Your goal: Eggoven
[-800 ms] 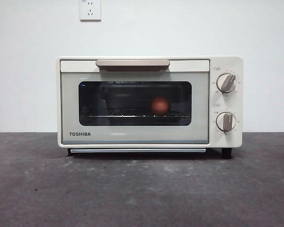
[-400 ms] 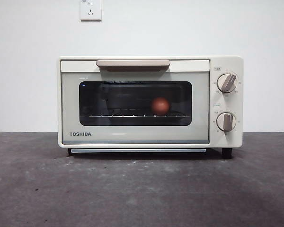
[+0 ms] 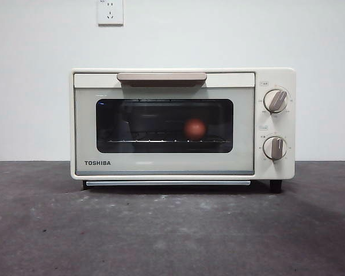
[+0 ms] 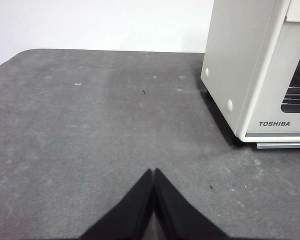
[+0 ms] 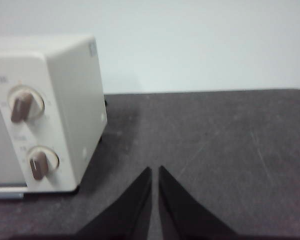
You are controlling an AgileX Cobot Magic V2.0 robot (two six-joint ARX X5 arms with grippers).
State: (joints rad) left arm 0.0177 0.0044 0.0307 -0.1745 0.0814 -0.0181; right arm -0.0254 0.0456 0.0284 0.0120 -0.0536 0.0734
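The cream TOSHIBA oven [image 3: 182,123] stands on the dark table with its glass door closed and its beige handle [image 3: 161,77] at the top. Behind the glass, the reddish-brown egg [image 3: 195,129] rests on the wire rack, right of centre. My left gripper [image 4: 153,172] is shut and empty over bare table, off the oven's [image 4: 250,65] left side. Off the oven's [image 5: 50,110] right side, near the two knobs [image 5: 23,104], my right gripper [image 5: 155,171] is shut and empty too. Neither arm shows in the front view.
A wall socket [image 3: 110,11] sits high on the white wall behind the oven. The grey table [image 3: 172,230] stretches bare in front of the oven and to both sides.
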